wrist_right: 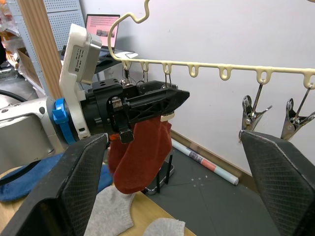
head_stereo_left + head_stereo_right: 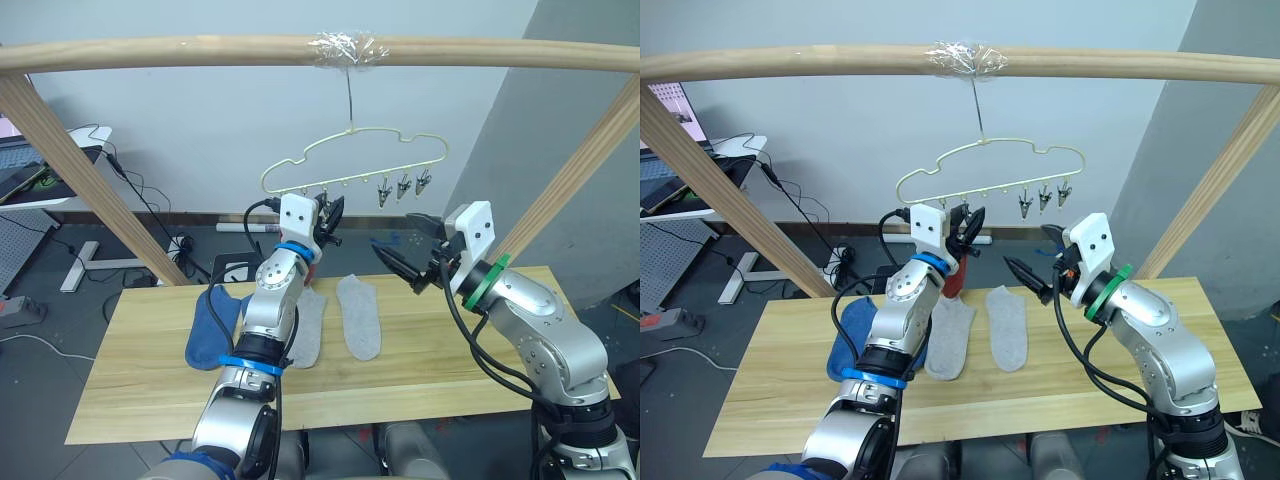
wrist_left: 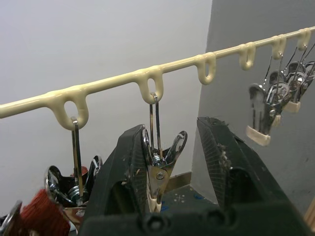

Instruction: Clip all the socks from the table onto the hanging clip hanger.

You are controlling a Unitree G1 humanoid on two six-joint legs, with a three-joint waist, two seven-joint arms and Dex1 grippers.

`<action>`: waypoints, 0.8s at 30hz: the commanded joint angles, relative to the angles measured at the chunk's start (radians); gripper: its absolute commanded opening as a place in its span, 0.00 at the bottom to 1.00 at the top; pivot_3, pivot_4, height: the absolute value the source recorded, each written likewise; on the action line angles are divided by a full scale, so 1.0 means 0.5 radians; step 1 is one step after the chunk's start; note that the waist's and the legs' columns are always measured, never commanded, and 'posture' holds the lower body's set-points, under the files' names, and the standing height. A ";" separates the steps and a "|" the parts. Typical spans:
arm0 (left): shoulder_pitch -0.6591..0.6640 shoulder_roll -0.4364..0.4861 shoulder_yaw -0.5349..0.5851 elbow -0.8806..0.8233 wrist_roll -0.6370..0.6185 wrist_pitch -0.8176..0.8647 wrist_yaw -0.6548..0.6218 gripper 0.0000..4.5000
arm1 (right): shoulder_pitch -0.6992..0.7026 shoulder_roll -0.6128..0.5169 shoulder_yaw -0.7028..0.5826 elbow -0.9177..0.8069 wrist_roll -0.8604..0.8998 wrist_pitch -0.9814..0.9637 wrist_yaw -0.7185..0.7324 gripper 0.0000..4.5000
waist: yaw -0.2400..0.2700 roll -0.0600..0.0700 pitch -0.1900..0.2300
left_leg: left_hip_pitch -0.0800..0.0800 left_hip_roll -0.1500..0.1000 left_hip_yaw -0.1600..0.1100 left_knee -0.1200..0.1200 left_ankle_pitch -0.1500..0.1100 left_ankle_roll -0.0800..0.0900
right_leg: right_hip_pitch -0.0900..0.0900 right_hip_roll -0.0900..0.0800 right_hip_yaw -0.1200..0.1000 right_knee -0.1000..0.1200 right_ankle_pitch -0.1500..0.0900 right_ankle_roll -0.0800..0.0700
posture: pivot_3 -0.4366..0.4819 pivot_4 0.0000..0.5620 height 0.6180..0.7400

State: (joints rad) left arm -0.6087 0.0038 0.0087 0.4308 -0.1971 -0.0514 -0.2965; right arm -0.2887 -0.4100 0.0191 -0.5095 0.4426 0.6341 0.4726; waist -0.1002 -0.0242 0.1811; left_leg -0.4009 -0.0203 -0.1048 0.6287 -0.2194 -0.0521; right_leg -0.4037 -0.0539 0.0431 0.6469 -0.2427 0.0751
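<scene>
We see the hanger, a thin pale yellow-green wire frame, hooked by tape to a round wooden rail above the desk, a light plank top with visible grain. Along its lower bar run small loops carrying grey metal clips; three hang bunched near the robot's right end. The left claw is raised to the bar near its left end, and in the left wrist view one clip hangs between its two black fingers, which stand apart around it, one finger against the clip's handle, the other just clear of it. A rust red sock of plain knit hangs from the bar just below that claw, as the right wrist view shows; whether one or two red socks hang there we cannot tell. The right claw is held open in the air, near the hanger's right half and apart from it, holding nothing. On the desk lie two light grey socks, flat and side by side, and blue socks partly behind the left arm, beside the grey pair.
</scene>
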 commanded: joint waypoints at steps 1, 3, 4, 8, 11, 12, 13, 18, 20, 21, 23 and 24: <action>-0.061 -0.006 0.011 -0.032 0.009 -0.048 -0.004 0.40 | -0.033 -0.009 -0.048 -0.096 0.019 -0.019 -0.016 1.00 | 0.000 0.000 0.000 | 0.000 0.000 0.000 0.000 0.000 0.000 | 0.000 0.000 0.000 0.000 0.000 0.000 | 0.25 0.29 1.00; -0.060 -0.005 0.011 -0.028 0.010 -0.049 -0.004 0.40 | -0.033 -0.010 -0.051 -0.096 0.022 -0.017 -0.019 1.00 | 0.000 0.000 0.000 | 0.000 0.000 0.000 0.000 0.000 0.000 | 0.000 0.000 0.000 0.000 0.000 0.000 | 0.25 0.29 1.00; -0.060 -0.006 0.012 -0.027 0.010 -0.051 -0.004 0.40 | -0.033 -0.011 -0.052 -0.096 0.023 -0.016 -0.020 1.00 | 0.000 0.000 0.000 | 0.000 0.000 0.000 0.000 0.000 0.000 | 0.000 0.000 0.000 0.000 0.000 0.000 | 0.25 0.29 1.00; -0.061 -0.018 0.013 -0.027 -0.003 -0.053 -0.012 0.40 | -0.021 -0.021 -0.061 -0.091 0.022 -0.022 -0.018 1.00 | -0.001 0.000 0.000 | 0.000 0.000 0.000 0.000 0.000 0.000 | 0.000 0.000 0.000 0.000 0.000 0.000 | 0.24 0.30 1.00; -0.063 -0.029 0.033 -0.041 -0.047 -0.042 -0.040 0.27 | -0.022 -0.017 -0.066 -0.090 0.032 -0.011 -0.026 1.00 | -0.003 0.000 0.000 | 0.000 0.000 0.000 0.000 0.000 0.000 | 0.000 0.000 0.000 0.000 0.000 0.000 | 0.24 0.30 1.00; -0.063 -0.034 0.037 -0.045 -0.054 -0.038 -0.044 0.21 | -0.020 -0.016 -0.071 -0.090 0.038 -0.006 -0.028 1.00 | -0.004 0.000 0.000 | 0.000 0.000 0.000 0.000 0.000 0.000 | 0.000 0.000 0.000 0.000 0.000 0.000 | 0.24 0.30 1.00; -0.063 -0.038 0.040 -0.048 -0.058 -0.035 -0.049 0.15 | -0.019 -0.014 -0.075 -0.090 0.043 -0.003 -0.032 1.00 | -0.005 0.000 0.000 | 0.000 0.000 0.000 0.000 0.000 0.000 | 0.000 0.000 0.000 0.000 0.000 0.000 | 0.24 0.30 1.00; -0.056 -0.033 0.036 -0.061 -0.056 -0.027 -0.076 0.01 | -0.020 -0.016 -0.074 -0.088 0.054 0.006 -0.043 1.00 | -0.008 0.000 0.000 | 0.000 0.000 0.000 0.000 0.000 0.000 | 0.000 0.000 0.000 0.000 0.000 0.000 | 0.24 0.30 1.00; -0.049 -0.032 0.039 -0.072 -0.062 -0.017 -0.080 0.01 | -0.021 -0.013 -0.070 -0.084 0.056 0.008 -0.044 1.00 | -0.010 0.000 0.000 | 0.000 0.000 0.000 0.000 0.000 0.000 | 0.000 0.000 0.000 0.000 0.000 0.000 | 0.25 0.30 1.00; -0.046 -0.032 0.041 -0.076 -0.063 -0.014 -0.081 0.01 | -0.022 -0.013 -0.069 -0.083 0.056 0.008 -0.044 1.00 | -0.010 0.000 0.000 | 0.000 0.000 0.000 0.000 0.000 0.000 | 0.000 0.000 0.000 0.000 0.000 0.000 | 0.25 0.30 1.00; -0.033 -0.025 0.042 -0.097 -0.071 0.014 -0.089 0.01 | -0.015 -0.015 -0.051 -0.075 0.047 0.015 -0.043 1.00 | -0.011 0.000 0.000 | 0.000 0.000 0.000 0.000 0.000 0.000 | 0.000 0.000 0.000 0.000 0.000 0.000 | 0.25 0.30 1.00; -0.025 -0.018 0.041 -0.110 -0.076 0.039 -0.096 0.01 | -0.005 -0.021 -0.026 -0.060 0.027 0.019 -0.041 1.00 | -0.011 0.000 0.000 | 0.000 0.000 0.000 0.000 0.000 0.000 | 0.000 0.000 0.000 0.000 0.000 0.000 | 0.26 0.30 1.00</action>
State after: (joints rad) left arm -0.6127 -0.0036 0.0298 0.4276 -0.2240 -0.0417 -0.3366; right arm -0.2886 -0.4150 0.0106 -0.5094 0.4533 0.6450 0.4531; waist -0.1058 -0.0243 0.1812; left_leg -0.4010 -0.0203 -0.1049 0.6287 -0.2194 -0.0520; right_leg -0.4037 -0.0539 0.0431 0.6470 -0.2427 0.0751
